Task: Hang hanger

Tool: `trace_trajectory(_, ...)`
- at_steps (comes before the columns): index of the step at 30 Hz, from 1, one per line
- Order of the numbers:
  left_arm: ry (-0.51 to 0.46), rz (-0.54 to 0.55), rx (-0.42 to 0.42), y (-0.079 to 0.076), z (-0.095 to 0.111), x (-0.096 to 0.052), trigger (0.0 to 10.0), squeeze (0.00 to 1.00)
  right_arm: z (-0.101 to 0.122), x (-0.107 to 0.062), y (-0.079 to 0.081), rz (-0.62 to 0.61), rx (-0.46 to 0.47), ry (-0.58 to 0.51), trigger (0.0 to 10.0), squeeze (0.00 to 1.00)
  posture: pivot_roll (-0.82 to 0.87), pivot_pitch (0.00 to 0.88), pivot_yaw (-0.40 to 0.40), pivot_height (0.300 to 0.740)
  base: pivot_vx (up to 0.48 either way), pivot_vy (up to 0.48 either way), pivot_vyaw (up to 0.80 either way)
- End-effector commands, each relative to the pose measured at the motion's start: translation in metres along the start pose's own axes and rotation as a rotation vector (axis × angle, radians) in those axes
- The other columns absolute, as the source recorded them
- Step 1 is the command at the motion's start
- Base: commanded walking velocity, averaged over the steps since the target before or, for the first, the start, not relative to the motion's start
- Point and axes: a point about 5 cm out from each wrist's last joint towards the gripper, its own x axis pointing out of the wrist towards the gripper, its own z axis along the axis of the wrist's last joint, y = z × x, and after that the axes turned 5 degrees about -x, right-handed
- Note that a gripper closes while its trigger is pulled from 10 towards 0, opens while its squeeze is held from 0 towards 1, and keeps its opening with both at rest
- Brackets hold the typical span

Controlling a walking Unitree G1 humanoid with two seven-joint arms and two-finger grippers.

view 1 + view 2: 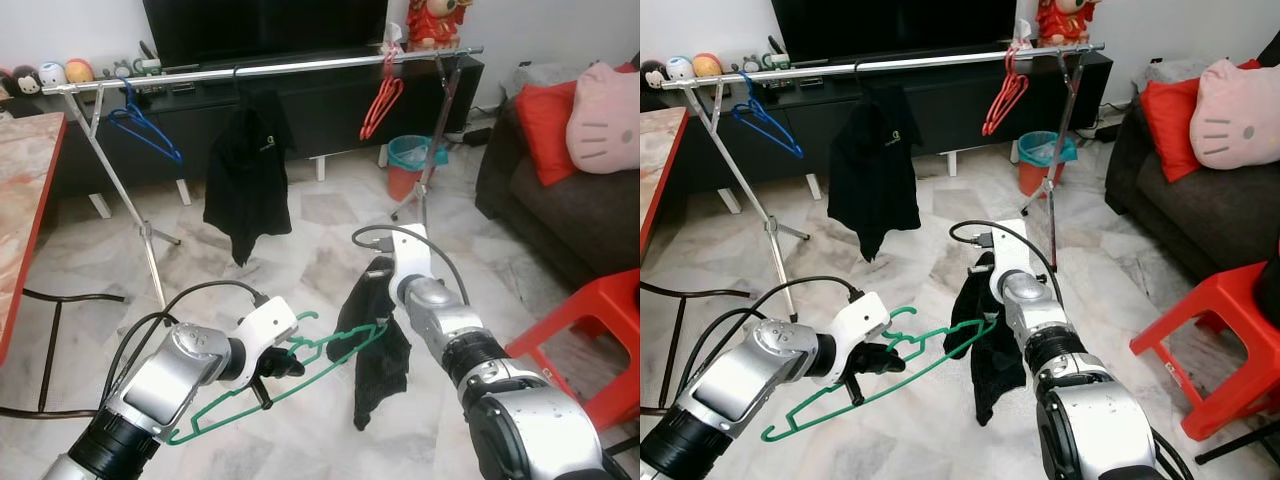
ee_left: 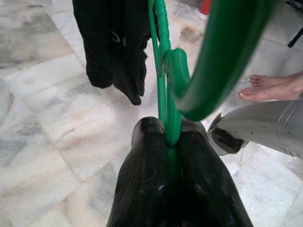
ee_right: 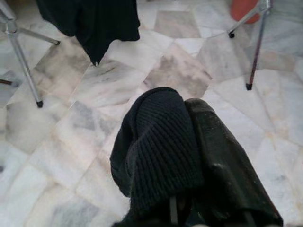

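Left end effector (image 1: 278,362) grips green hanger (image 1: 262,390), held low; its long axis slants up toward the right end effector (image 1: 380,290), which pinches a black garment (image 1: 378,350) hanging behind the hanger's far end. Rail (image 1: 270,68) stands ahead and above.
Left wrist: fingers (image 2: 142,189) clamped on the hanger bar.
Right wrist: fingers (image 3: 222,161) closed on knit cloth.

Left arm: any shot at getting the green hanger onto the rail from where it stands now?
Probably not yet. The left gripper holds the green hanger low, and the rail stands well ahead across open floor; nothing blocks it, though the black garment is not on the hanger yet.
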Motion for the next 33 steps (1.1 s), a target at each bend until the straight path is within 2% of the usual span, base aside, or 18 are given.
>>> trace_trajectory(1, -0.022, 0.017, 0.032, 0.0, 0.012, -0.002, 10.0, 0.0, 0.017, 0.0, 0.004, 0.031, -0.008, -0.045, 10.0, 0.0, 0.06, 0.0, 0.0, 0.74, 0.0, 0.0, 0.0)
trace_trajectory(6, -0.031, 0.014, 0.037, -0.003, 0.016, 0.0, 10.0, 0.0, 0.018, 0.0, 0.004, 0.026, -0.002, -0.048, 10.0, 0.0, 0.05, 0.0, 0.0, 0.74, 0.0, 0.0, 0.0)
trace_trajectory(9, -0.043, 0.014, 0.051, -0.003, 0.022, -0.002, 10.0, 0.0, 0.011, 0.001, 0.005, 0.022, -0.003, -0.029, 10.0, 0.0, 0.07, 0.0, -0.003, 0.74, 0.0, 0.0, 0.0)
trace_trajectory(13, -0.022, 0.036, 0.061, -0.002, 0.021, -0.003, 10.0, 0.0, 0.016, 0.001, 0.006, 0.024, 0.011, -0.046, 10.0, 0.0, 0.07, 0.0, -0.002, 0.74, 0.0, 0.0, 0.0)
trace_trajectory(15, -0.009, 0.086, 0.011, 0.002, 0.018, 0.002, 10.0, 0.0, 0.026, 0.0, 0.01, 0.051, 0.01, -0.074, 10.0, 0.0, 0.06, 0.0, -0.001, 0.74, 0.0, 0.0, 0.0)
trace_trajectory(18, -0.004, 0.122, -0.018, 0.005, 0.017, 0.005, 10.0, 0.0, 0.028, 0.0, 0.008, 0.052, 0.008, -0.079, 10.0, 0.0, 0.06, 0.0, -0.001, 0.74, 0.0, 0.0, 0.0)
trace_trajectory(22, -0.004, 0.23, -0.079, 0.016, 0.015, 0.01, 10.0, 0.0, 0.036, -0.002, 0.008, 0.11, 0.027, -0.109, 10.0, 0.0, 0.06, 0.0, 0.002, 0.74, 0.0, 0.0, 0.0)
trace_trajectory(30, -0.028, 0.3, -0.091, 0.022, 0.016, 0.012, 10.0, 0.0, 0.04, -0.005, 0.008, 0.155, -0.001, -0.125, 10.0, 0.0, 0.06, 0.0, 0.005, 0.74, 0.0, 0.0, 0.0)
trace_trajectory(33, -0.029, 0.287, -0.077, 0.02, 0.016, 0.011, 10.0, 0.0, 0.026, -0.008, 0.0, 0.153, -0.049, -0.096, 10.0, 0.0, 0.04, 0.0, 0.005, 0.74, 0.0, 0.0, 0.0)
